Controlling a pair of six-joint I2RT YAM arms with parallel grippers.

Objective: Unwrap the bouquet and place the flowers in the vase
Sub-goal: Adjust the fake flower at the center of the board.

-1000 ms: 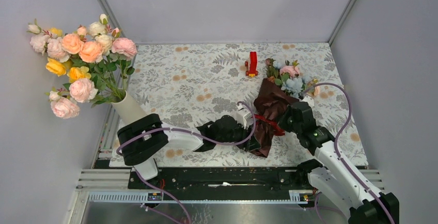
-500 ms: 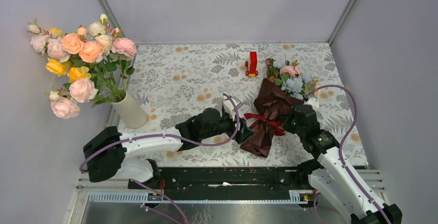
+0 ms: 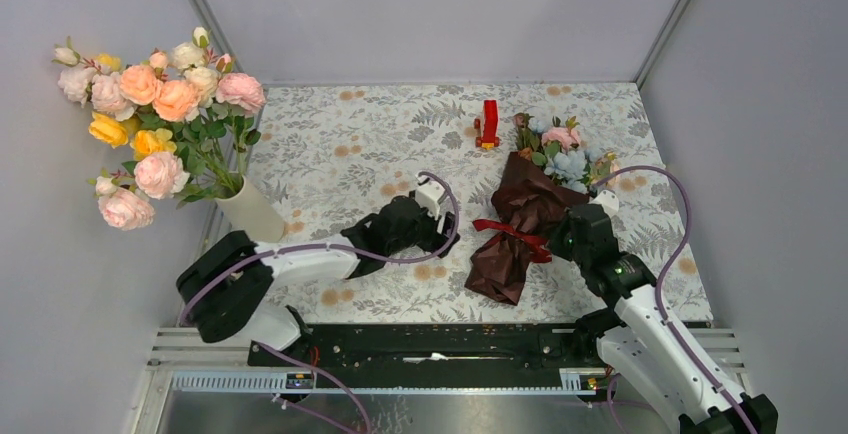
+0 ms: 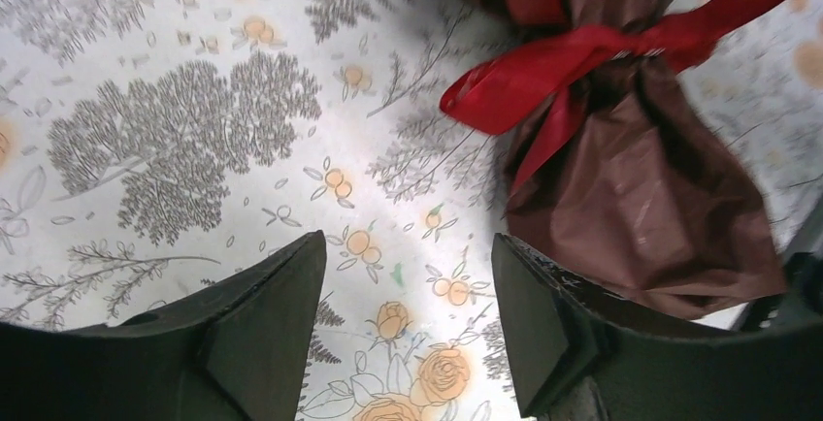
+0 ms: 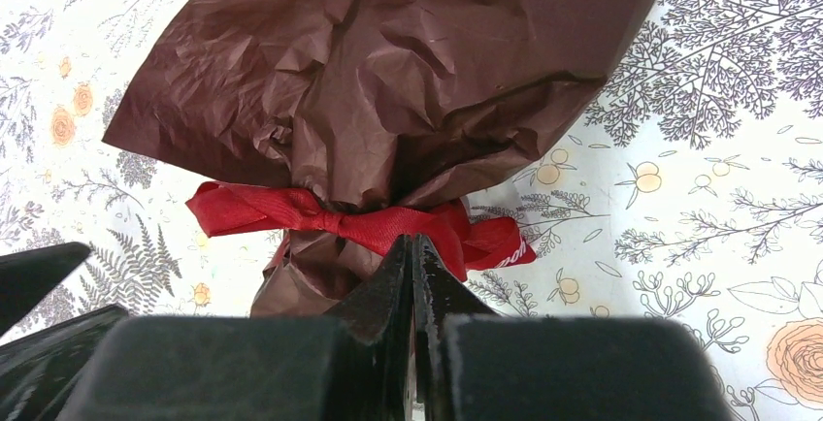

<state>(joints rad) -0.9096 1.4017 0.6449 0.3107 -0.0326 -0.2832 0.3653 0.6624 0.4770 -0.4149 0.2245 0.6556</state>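
My right gripper [image 5: 412, 244], clamped tight at the red ribbon [image 5: 291, 210], sits right of the bouquet's [image 3: 522, 216] tied neck. My left gripper [image 4: 408, 246] hangs open and empty just left of it. The blooms point toward the tabletop's [image 3: 340, 144] far right corner.

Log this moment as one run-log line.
left fingers: open, empty, beside bouquet | right fingers: shut at red ribbon, grip unclear | bouquet: wrapped, tied, on table | vase: large roses only
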